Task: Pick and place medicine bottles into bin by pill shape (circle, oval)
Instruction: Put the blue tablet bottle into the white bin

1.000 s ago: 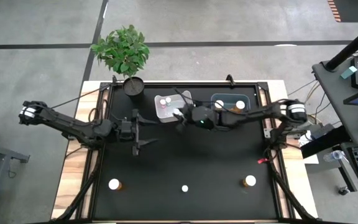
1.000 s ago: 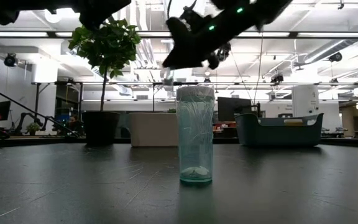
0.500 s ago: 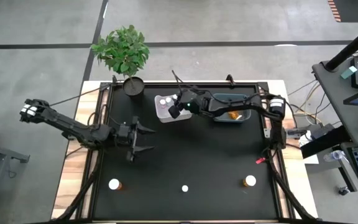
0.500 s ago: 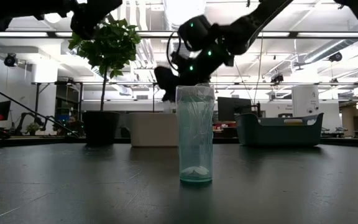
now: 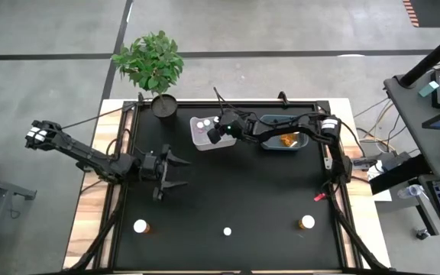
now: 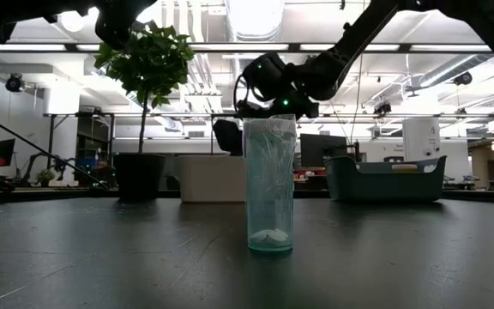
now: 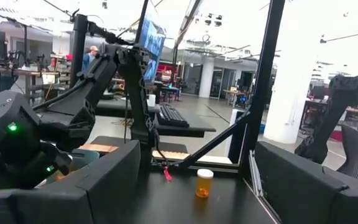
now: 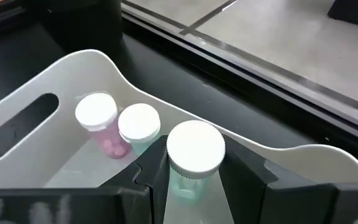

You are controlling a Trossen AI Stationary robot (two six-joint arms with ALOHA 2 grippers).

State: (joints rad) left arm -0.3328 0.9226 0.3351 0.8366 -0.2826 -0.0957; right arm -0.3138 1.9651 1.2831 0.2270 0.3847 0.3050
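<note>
My right gripper hangs over the white bin at the table's far side, shut on a small clear bottle with a white cap. Two more white-capped bottles stand on the bin's floor; one holds pink pills. My left gripper stands open above the table's left middle, touching nothing. Two amber bottles and a small clear one stand upright near the front edge. An amber bottle lies in the teal bin. My right gripper pinches the small clear bottle by its body just under the cap, one finger on each side. The fingers come from the table's right, slanting down. The bottle is lifted clear above the white bin, cap toward the wrist camera.
A potted plant stands at the far left corner, next to the white bin. A small red object lies by the right edge. In the low view the clear bottle stands in the foreground, ahead of the right gripper.
My right gripper has carried the bottle toward the table's far left and down, from the space between the two bins to over the white bin, staying shut on it. My left gripper has rolled a little and stayed open.
</note>
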